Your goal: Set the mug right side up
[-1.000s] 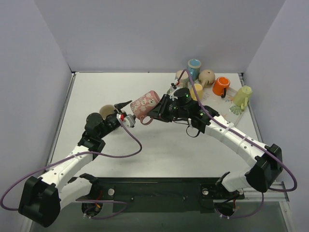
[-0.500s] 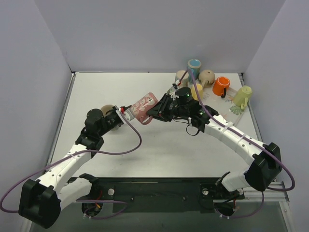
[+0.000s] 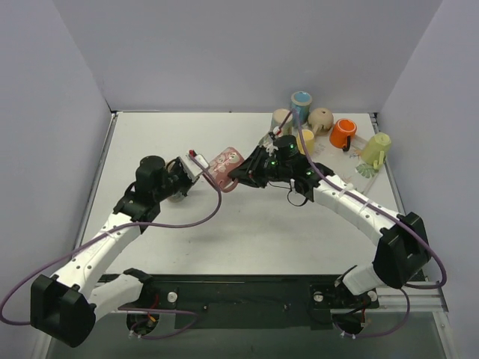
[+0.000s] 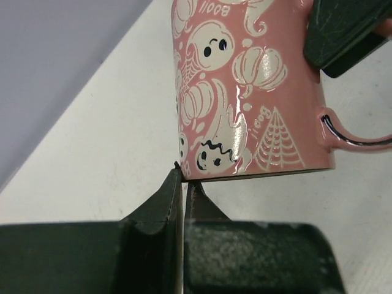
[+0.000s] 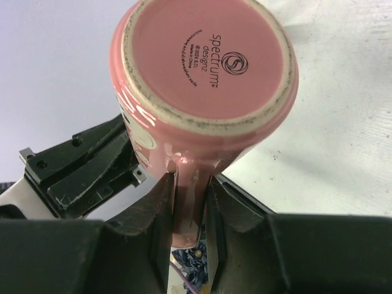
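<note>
bases of both arms sit bolted at the near edge of the white table (image 3: pixel 247 239), and the arms reach inward to meet above its middle. the left gripper (image 4: pixel 182 173) is pinched fully closed with nothing between its black fingers (image 4: pixel 160 205). its tips sit right at the mouth rim of the glossy pink ceramic mug with white ghosts, pumpkins and cobwebs (image 4: pixel 245 92), though actual contact with the rim is hard to tell.

the mug hangs tilted above the table's middle, clear of the surface. its mouth end is turned toward the left gripper, and its flat base, printed with a maker's mark, faces the right wrist camera. the right gripper (image 5: pixel 188 184) is clamped narrowly on the mug's looped handle, one finger on each side.

beyond the right wrist, toward the far right corner of the table, stands a cluster of other cups: a yellow mug (image 3: pixel 305 140), a beige mug (image 3: pixel 281 117), a blue-topped mug (image 3: pixel 301 100), a rounded tan mug (image 3: pixel 322 117), an orange mug (image 3: pixel 343 133) and a pale green mug (image 3: pixel 376 148) nearest the right edge.
</note>
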`<act>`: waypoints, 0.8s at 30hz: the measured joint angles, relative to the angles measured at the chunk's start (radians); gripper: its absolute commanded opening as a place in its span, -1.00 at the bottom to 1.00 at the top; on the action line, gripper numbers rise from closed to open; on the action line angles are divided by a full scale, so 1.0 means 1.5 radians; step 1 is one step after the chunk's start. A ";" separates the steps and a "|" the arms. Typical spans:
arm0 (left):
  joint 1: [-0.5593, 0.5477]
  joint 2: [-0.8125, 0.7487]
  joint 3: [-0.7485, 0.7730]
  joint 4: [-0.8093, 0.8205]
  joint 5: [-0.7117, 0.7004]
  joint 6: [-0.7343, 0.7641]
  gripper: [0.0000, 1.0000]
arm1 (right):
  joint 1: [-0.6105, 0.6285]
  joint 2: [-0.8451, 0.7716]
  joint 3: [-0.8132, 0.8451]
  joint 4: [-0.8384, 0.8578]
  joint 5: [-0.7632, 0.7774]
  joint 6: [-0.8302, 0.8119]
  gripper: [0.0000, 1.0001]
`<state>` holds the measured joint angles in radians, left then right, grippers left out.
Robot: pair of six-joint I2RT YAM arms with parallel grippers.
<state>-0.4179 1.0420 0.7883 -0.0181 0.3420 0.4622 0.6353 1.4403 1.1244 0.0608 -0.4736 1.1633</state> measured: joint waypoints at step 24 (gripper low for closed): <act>-0.035 0.006 -0.133 0.172 -0.050 0.038 -0.59 | 0.008 0.084 -0.048 0.125 0.058 0.063 -1.00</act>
<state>-0.4702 1.0504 0.5892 0.2405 0.2672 0.5194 0.6479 1.5669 1.0527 0.2485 -0.3870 1.2572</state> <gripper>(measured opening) 0.422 0.172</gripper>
